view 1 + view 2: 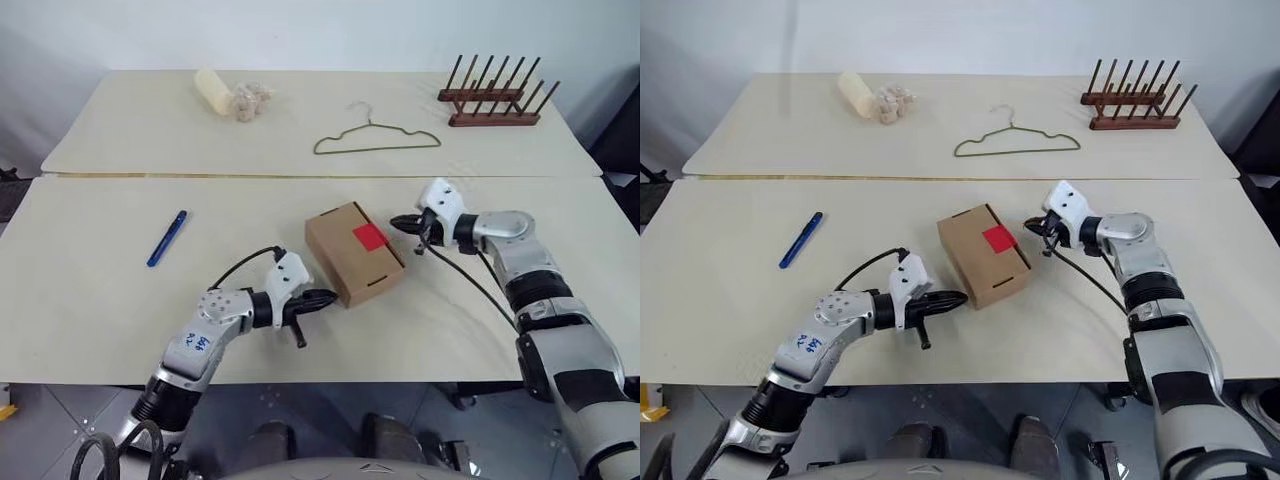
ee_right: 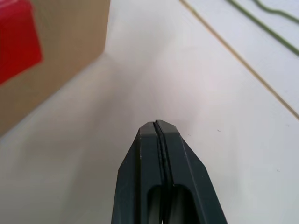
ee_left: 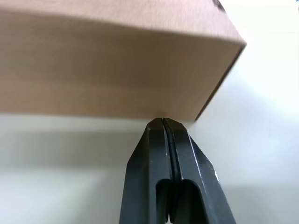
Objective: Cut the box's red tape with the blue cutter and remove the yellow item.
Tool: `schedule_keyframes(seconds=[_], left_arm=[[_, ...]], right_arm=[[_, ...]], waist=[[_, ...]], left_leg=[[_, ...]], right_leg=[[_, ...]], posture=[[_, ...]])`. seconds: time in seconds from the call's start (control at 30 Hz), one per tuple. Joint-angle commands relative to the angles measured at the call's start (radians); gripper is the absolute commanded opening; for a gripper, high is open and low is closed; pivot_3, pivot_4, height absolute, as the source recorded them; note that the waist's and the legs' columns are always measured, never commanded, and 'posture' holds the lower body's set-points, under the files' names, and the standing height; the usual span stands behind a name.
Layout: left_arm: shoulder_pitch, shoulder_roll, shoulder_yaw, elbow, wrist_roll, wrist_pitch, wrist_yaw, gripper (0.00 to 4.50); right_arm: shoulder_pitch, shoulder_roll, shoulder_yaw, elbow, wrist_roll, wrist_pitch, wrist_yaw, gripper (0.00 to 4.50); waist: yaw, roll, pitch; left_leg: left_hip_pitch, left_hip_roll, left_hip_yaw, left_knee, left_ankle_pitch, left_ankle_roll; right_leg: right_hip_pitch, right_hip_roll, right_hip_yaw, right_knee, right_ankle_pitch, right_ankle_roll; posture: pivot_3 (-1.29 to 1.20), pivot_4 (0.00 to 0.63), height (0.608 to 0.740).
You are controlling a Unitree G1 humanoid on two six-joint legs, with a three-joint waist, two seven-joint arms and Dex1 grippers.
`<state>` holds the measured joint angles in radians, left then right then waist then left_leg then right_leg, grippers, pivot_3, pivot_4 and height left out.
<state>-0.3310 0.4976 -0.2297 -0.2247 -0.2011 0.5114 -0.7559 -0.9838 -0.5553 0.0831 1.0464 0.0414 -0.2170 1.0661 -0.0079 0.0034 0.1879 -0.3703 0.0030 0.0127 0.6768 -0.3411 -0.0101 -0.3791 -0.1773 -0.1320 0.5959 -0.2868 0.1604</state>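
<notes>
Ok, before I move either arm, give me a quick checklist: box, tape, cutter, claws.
1. The box is closed and lying flat on the table: ok.
2. The red tape is intact, on the top face across the flap edge: ok, not yet cut.
3. The blue cutter is in hand: not ok; it lies on the table, well away from the box on the robot's left.
4. Left claw is free to grasp: not ok; shut, empty, tip at the box's near side.
5. Right claw is shut and empty, just beside the box's right end: ok.
6. Yellow item inside the box: cannot tell.
</notes>
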Motion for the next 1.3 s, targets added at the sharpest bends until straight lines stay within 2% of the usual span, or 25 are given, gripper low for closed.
schedule_keyframes(seconds=[0.03,0.1,0.13,0.2,0.27,0.43,0.57,0.63,0.67,0.83,0.97,1.03,1.13,1.3], left_arm=[[0.039,0.087,0.079,-0.120,-0.007,0.000,-0.022,0.00],[0.078,0.127,0.198,-0.172,-0.055,0.002,-0.011,0.00],[0.099,0.144,0.251,-0.188,-0.077,0.007,-0.011,0.18],[0.166,0.181,0.415,-0.192,-0.116,-0.055,-0.026,0.59],[0.206,0.180,0.629,-0.175,-0.204,-0.024,0.006,1.22],[0.409,0.245,0.912,-0.191,-0.282,0.021,-0.060,2.76],[0.629,0.177,1.171,-0.147,-0.320,-0.024,-0.078,4.03],[0.686,0.136,1.258,-0.113,-0.350,-0.035,-0.058,4.47],[0.705,0.121,1.287,-0.085,-0.354,-0.053,-0.052,4.47],[0.831,0.081,1.368,0.122,-0.289,-0.248,-0.079,4.47],[0.871,0.068,1.368,0.117,-0.345,-0.234,-0.062,4.47],[0.839,0.073,1.309,0.036,-0.406,-0.168,-0.044,4.47],[0.713,0.133,1.181,-0.017,-0.396,-0.108,0.033,4.47],[0.519,0.226,0.963,0.076,-0.293,-0.076,0.097,4.47]], right_arm=[[-0.029,-0.073,-0.081,0.003,0.064,-0.004,0.094,0.01],[-0.024,-0.107,-0.132,-0.022,0.121,0.049,0.165,0.01],[-0.016,-0.117,-0.156,-0.047,0.159,0.080,0.217,0.17],[0.032,-0.138,-0.200,-0.153,0.245,0.152,0.325,0.57],[0.103,-0.147,-0.227,-0.303,0.315,0.220,0.378,1.27],[0.284,-0.125,-0.252,-0.712,0.455,0.412,0.325,3.00],[0.416,-0.080,-0.242,-0.995,0.520,0.458,0.249,4.45],[0.456,-0.053,-0.240,-1.092,0.555,0.485,0.205,4.50],[0.470,-0.037,-0.237,-1.133,0.569,0.489,0.187,4.50],[0.512,0.015,-0.197,-1.264,0.608,0.480,0.160,4.50],[0.529,0.007,-0.179,-1.271,0.575,0.445,0.172,4.50],[0.536,0.003,-0.189,-1.269,0.571,0.436,0.158,4.50],[0.540,-0.005,-0.186,-1.267,0.569,0.426,0.163,4.50],[0.524,-0.019,-0.165,-1.261,0.585,0.451,0.187,4.50]], waist=[[0.000,0.001,0.000],[0.000,0.001,0.001],[0.001,0.001,0.001],[0.001,0.001,0.001],[-0.003,0.001,0.001],[-0.005,0.002,0.001],[-0.001,0.003,0.001],[0.004,0.003,0.001],[0.005,0.003,0.001],[0.018,0.002,0.001],[0.022,0.000,0.000],[0.031,0.000,0.000],[0.040,0.001,0.000],[0.017,0.000,0.000]], left_leg=[[0.000,0.000,0.000,0.000,0.000,0.000],[0.000,0.000,0.000,0.000,0.000,0.000],[0.000,0.000,0.000,0.000,0.000,0.000],[-0.001,0.001,0.000,0.000,0.000,0.000],[0.000,0.002,0.000,-0.001,0.000,0.000],[0.000,0.005,0.001,-0.001,-0.001,-0.002],[0.000,0.008,0.001,0.001,-0.003,-0.003],[0.000,0.011,0.001,0.003,-0.006,-0.005],[0.000,0.011,0.001,0.003,-0.006,-0.005],[0.001,0.011,0.002,0.005,-0.007,-0.004],[0.001,0.012,0.003,0.005,-0.009,-0.002],[0.001,0.012,0.003,0.005,-0.009,-0.002],[0.001,0.012,0.002,0.006,-0.009,-0.002],[0.002,0.012,0.003,0.006,-0.008,-0.003]], right_leg=[[0.000,0.000,0.000,0.000,0.000,0.000],[0.000,0.000,0.000,-0.001,0.000,0.000],[0.000,0.000,0.000,-0.001,0.000,0.000],[0.000,0.000,0.000,-0.001,0.000,0.000],[0.000,0.001,0.000,-0.002,0.000,0.000],[0.001,0.003,0.000,-0.002,0.000,0.000],[0.000,0.006,0.000,-0.003,0.000,-0.001],[0.001,0.009,0.000,-0.003,0.000,-0.001],[0.001,0.010,0.000,-0.003,0.000,-0.002],[0.001,0.010,0.001,-0.003,0.001,-0.004],[0.000,0.011,0.002,-0.003,0.001,-0.004],[0.000,0.011,0.002,-0.003,0.001,-0.004],[0.001,0.011,0.003,-0.002,0.001,-0.004],[0.001,0.011,0.003,0.000,0.002,-0.006]], posture=[[0.00,0.150,0.740],[0.00,0.150,0.740],[0.00,0.150,0.740],[0.00,0.150,0.740],[0.00,0.150,0.740],[0.00,0.150,0.740],[0.00,0.150,0.740],[0.00,0.150,0.740],[0.00,0.150,0.740],[0.00,0.150,0.740],[0.00,0.150,0.740],[0.00,0.150,0.740],[0.00,0.150,0.740],[0.00,0.150,0.740]])
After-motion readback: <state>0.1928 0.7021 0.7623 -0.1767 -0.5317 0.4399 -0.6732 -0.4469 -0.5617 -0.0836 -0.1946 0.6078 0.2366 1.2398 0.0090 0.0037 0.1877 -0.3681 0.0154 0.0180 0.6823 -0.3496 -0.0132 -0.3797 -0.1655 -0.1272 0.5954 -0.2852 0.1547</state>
